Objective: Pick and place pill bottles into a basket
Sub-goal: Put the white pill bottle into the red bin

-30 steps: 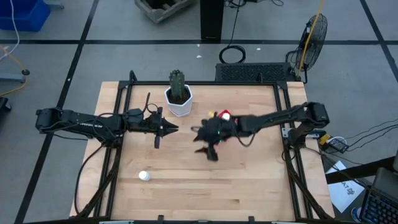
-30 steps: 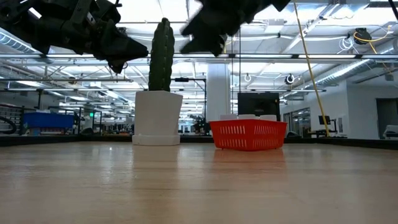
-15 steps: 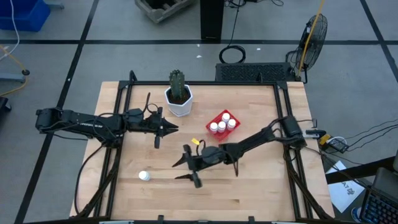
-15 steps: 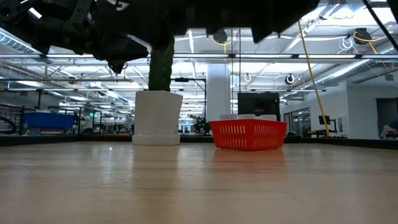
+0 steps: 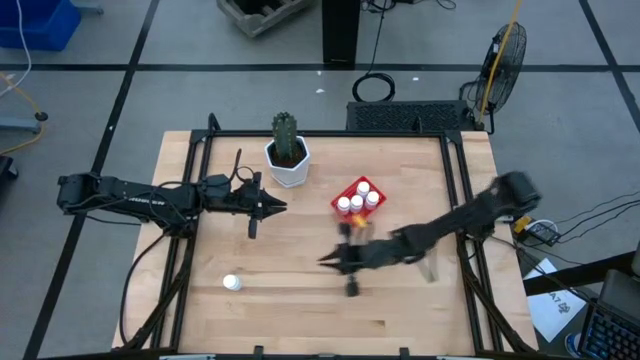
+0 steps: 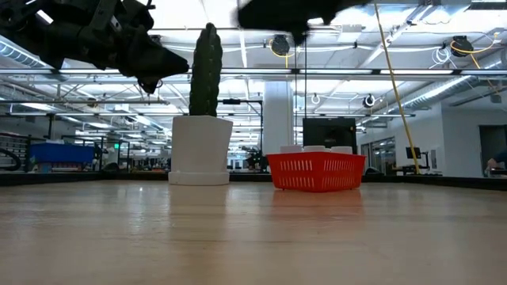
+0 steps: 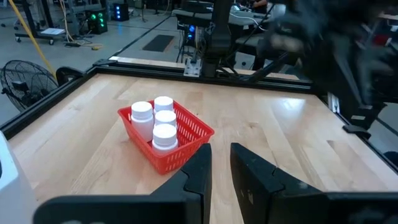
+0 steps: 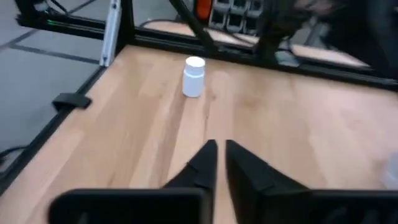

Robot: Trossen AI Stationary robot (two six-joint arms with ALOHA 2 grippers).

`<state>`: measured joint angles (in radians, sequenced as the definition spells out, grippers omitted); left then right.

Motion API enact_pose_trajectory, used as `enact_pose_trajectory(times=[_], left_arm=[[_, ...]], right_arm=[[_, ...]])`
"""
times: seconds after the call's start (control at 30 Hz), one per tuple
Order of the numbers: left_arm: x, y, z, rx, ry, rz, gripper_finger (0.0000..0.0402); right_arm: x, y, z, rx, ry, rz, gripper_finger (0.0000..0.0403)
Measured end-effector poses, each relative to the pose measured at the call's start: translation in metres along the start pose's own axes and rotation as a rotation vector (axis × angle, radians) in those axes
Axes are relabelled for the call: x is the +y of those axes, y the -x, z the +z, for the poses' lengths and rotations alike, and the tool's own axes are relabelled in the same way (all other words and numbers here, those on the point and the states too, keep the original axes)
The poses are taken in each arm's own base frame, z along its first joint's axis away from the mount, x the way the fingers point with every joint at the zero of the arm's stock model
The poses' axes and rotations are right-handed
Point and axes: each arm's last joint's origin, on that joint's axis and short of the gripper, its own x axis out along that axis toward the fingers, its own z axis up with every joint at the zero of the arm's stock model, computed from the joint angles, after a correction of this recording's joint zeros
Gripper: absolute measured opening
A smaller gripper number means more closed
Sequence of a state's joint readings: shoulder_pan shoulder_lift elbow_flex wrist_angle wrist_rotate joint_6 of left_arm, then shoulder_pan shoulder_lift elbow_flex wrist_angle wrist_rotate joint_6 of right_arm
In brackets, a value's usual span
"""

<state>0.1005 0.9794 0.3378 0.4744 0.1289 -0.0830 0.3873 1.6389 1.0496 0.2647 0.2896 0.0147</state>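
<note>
The red basket (image 5: 352,188) stands right of the table's middle, with several white pill bottles (image 7: 164,132) upright inside it. One more pill bottle (image 5: 231,283) stands upright on its base on the bare wood near the front left, and the right wrist view shows it too (image 8: 193,76). My right gripper (image 5: 326,263) hangs above the table in front of the basket, pointing left toward that bottle, its fingers (image 8: 221,151) shut on nothing. My left gripper (image 5: 279,207) waits left of the basket, raised, its fingers (image 7: 221,163) shut and empty.
A white pot with a green cactus (image 5: 288,160) stands at the back, left of the basket. A black frame (image 5: 196,190) runs along the table's edges. Bare wood lies between the lone bottle and my right gripper.
My right gripper left the spot beside the basket and swung toward the table's near left, closer to the lone bottle. It has since drawn back a little toward the right edge. The basket and bottles have not moved.
</note>
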Motion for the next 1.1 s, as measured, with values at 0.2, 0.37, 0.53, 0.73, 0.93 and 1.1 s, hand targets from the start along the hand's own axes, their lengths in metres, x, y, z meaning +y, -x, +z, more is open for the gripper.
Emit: enact_pose_trajectory(times=[0.2,0.37,0.53,0.73,0.93,1.1], left_arm=[[0.0,0.0,0.0,0.0,0.0,0.0,0.0062],[0.0,0.0,0.0,0.0,0.0,0.0,0.0062],[0.0,0.0,0.0,0.0,0.002,0.0,0.0062],[0.0,0.0,0.001,-0.008,0.027,-0.001,0.0062],[-0.003,0.001,0.01,-0.094,0.097,-0.069,0.0062],[-0.01,0.001,0.012,-0.085,0.219,-0.217,0.0062]], right_arm=[[-0.013,0.086,-0.033,-0.126,-0.103,-0.064,0.0004],[-0.026,0.134,-0.066,-0.213,-0.178,-0.023,0.0001],[-0.037,0.162,-0.104,-0.284,-0.225,0.002,0.0001],[-0.046,0.181,-0.14,-0.413,-0.261,0.026,0.0],[-0.048,0.189,-0.139,-0.459,-0.286,0.059,0.0],[-0.049,0.191,-0.136,-0.495,-0.307,0.067,0.0]])
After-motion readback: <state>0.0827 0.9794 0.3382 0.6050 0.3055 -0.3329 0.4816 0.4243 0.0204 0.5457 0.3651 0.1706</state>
